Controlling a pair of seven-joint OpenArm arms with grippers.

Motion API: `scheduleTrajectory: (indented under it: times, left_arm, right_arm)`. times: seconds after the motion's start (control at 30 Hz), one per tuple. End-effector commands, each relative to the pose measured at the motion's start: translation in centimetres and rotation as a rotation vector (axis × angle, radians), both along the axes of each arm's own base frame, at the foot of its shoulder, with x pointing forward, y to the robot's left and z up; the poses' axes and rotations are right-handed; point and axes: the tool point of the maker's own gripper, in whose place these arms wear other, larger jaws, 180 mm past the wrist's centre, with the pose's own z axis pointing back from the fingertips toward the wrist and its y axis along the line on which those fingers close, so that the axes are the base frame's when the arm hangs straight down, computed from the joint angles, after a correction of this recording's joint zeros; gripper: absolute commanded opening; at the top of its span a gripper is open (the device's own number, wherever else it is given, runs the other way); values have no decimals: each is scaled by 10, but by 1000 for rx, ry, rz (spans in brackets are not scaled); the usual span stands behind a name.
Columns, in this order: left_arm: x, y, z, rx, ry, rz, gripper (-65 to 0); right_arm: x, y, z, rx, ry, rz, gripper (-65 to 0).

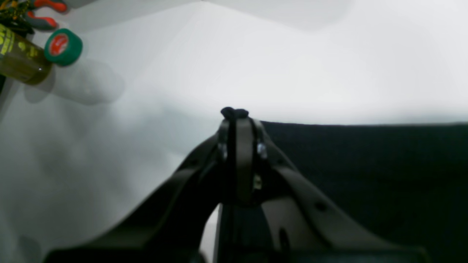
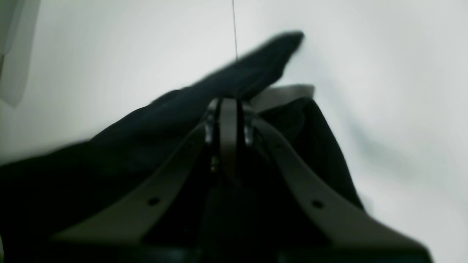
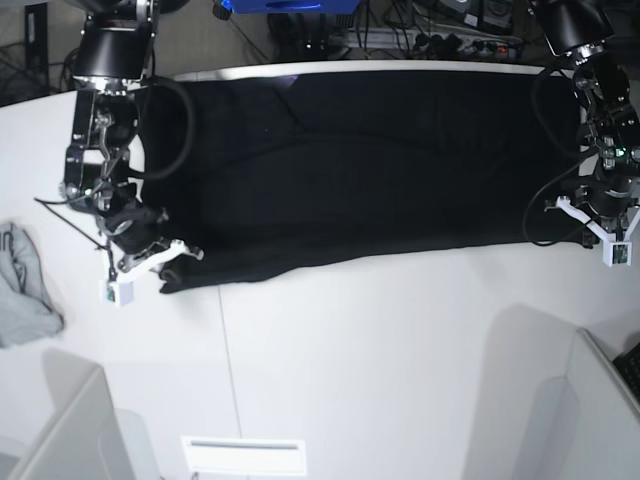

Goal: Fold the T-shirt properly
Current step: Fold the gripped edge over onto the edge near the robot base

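The large black cotton T-shirt (image 3: 370, 170) spans the white table (image 3: 400, 370) between both arms; the left black metal gripper (image 1: 236, 113) is closed on its corner; the right black metal gripper (image 2: 230, 104) is closed on its near edge, beside the other corner.

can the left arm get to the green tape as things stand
Probably yes: the tape looks uncovered, with bare table between it and the left gripper, though that gripper appears shut on the T-shirt.

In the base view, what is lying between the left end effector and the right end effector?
The T-shirt lies there: in the base view its near edge runs from the right end effector to the left end effector.
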Motion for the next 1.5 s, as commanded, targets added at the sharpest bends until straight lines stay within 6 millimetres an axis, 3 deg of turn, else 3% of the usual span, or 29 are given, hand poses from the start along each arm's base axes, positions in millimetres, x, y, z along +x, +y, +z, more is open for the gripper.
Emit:
scheduleTrajectory:
  times: [0.0,0.27,0.77,1.03,1.47]
  left_arm:
    - [3,3,14,33,-36,-13,-650]
    - [-25,-2,11,-180,-98,26,-650]
    - [-55,-17,16,-129,-46,-38,-650]
    - [-70,-8,25,-215,-85,2,-650]
    - [-89,-10,11,-222,-24,6,-650]
  right_arm:
    - [7,-1,18,-2,-66,2,-650]
    - [-27,-7,12,5,-49,-35,-650]
    - [-70,1,20,-22,-49,-9,-650]
    - [-96,2,7,-27,3,-7,-650]
    - [-135,8,-6,40,50,-21,-650]
